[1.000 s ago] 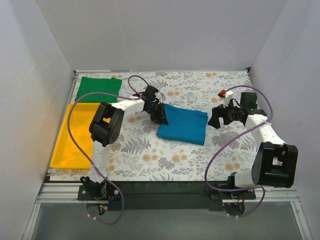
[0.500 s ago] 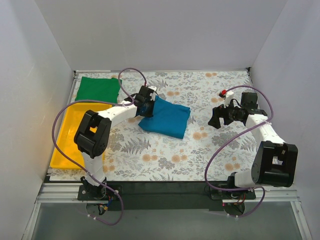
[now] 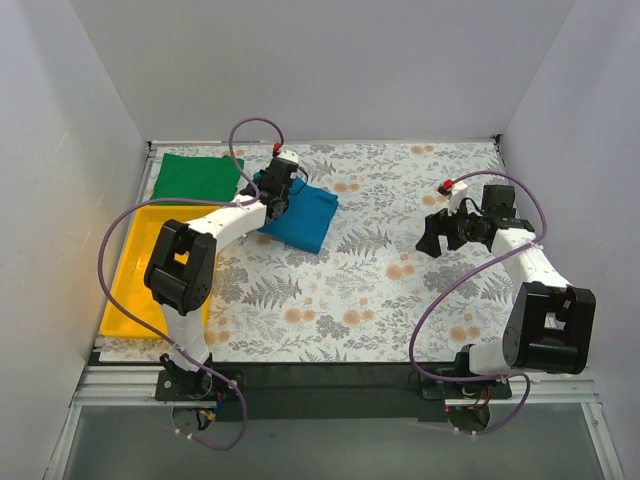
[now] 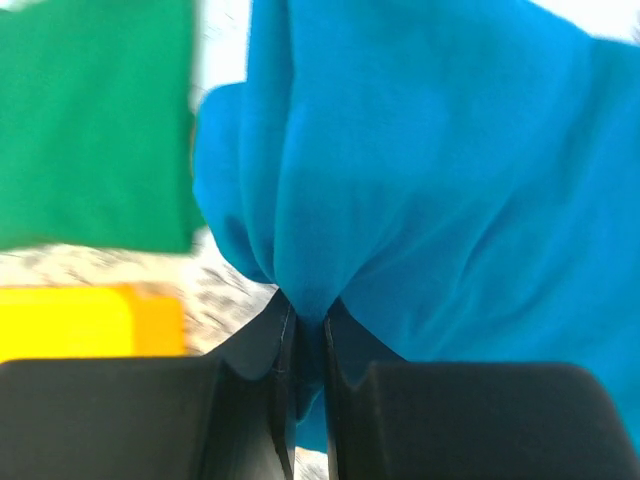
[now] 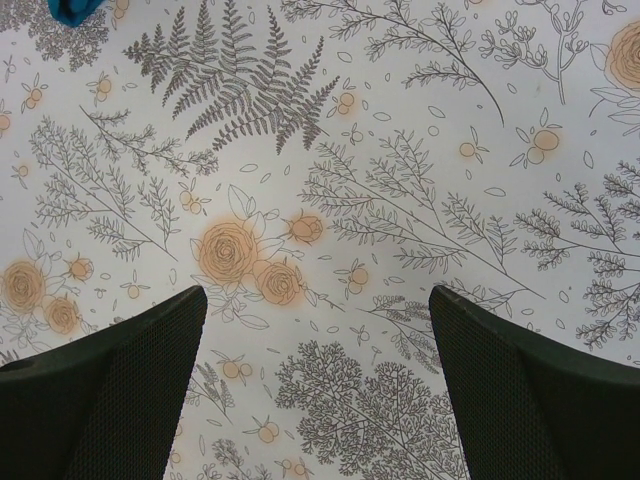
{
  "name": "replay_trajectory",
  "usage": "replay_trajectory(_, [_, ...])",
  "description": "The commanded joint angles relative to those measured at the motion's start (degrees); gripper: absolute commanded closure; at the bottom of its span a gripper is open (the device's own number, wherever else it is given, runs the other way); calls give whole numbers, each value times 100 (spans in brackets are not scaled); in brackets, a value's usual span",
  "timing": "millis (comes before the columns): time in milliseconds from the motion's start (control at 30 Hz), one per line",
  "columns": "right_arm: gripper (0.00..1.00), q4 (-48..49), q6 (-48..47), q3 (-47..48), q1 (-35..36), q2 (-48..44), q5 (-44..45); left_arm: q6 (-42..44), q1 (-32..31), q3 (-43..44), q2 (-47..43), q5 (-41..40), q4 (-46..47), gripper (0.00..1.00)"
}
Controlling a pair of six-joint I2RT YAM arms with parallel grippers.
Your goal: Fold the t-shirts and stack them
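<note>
Our left gripper (image 4: 305, 322) is clamped on a bunched edge of the folded teal-blue shirt (image 4: 450, 190), with the rest of the shirt spreading out ahead of the jaws. Ahead to its left lies the folded green shirt (image 4: 95, 120), with the yellow tray (image 4: 70, 320) close at its left side. Our right gripper (image 5: 318, 310) hangs wide apart and empty over the worktop (image 5: 330, 150). We judge that a single pinch may let the fold slump open, or shove the green shirt askew.
</note>
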Motion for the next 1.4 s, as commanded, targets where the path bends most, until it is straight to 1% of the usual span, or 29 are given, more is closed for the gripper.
replay_trajectory(0, [2, 135, -15, 37, -30, -86, -203, 552, 118, 400, 91, -985, 515, 100])
replay_trajectory(33, [2, 135, -15, 46, -30, -95, -229, 701, 135, 400, 135, -1152, 820, 100])
replay_trajectory(67, [2, 135, -15, 37, -30, -112, -247, 1068, 136, 374, 248, -1527, 1015, 100])
replay_trajectory(167, [2, 126, -41, 37, -30, -157, -282, 1606, 188, 347, 450, -1986, 1788, 100])
replay_trajectory(267, [2, 135, -67, 29, -39, -174, -343, 2064, 285, 408, 653, -2286, 2299, 100])
replay_trajectory(300, [2, 126, -85, 28, -39, -174, -361, 2430, 302, 435, 697, -2374, 2709, 100])
replay_trajectory(367, [2, 117, -103, 20, -39, -174, -422, 2793, 320, 417, 750, -2471, 3159, 100])
replay_trajectory(400, [2, 117, -111, 20, -48, -174, -440, 3186, 320, 417, 768, -2567, 3605, 100])
replay_trajectory(467, [2, 100, -111, 20, -57, -165, -484, 3618, 320, 382, 777, -2682, 4125, 100])
replay_trajectory(500, [2, 108, -111, 20, -57, -157, -502, 3908, 320, 295, 777, -2752, 4711, 100])
replay_trajectory(533, [2, 91, -120, 37, -57, -157, -519, 4424, 311, 233, 751, -2779, 5039, 100])
replay_trajectory(567, [2, 91, -120, 37, -65, -139, -519, 4664, 320, 163, 733, -2788, 5373, 100])
replay_trajectory(600, [2, 91, -129, 46, -74, -130, -528, 4875, 329, 84, 715, -2788, 5968, 100])
replay_trajectory(633, [2, 82, -129, 46, -74, -113, -545, 5086, 329, -4, 707, -2788, 6183, 100])
replay_trajectory(667, [2, 73, -129, 37, -83, -104, -554, 5271, 355, -4, 706, -2779, 6315, 100])
replay_trajectory(1000, [2, 29, -147, 64, -144, -34, -616, 5589, 513, 136, 838, -2806, 6765, 100])
replay_trajectory(1167, [2, 12, -155, 72, -171, 1, -660, 5414, 619, 242, 865, -2806, 6563, 100])
replay_trajectory(1367, [2, -6, -173, 72, -197, -7, -695, 4930, 742, 470, 979, -2797, 5965, 100])
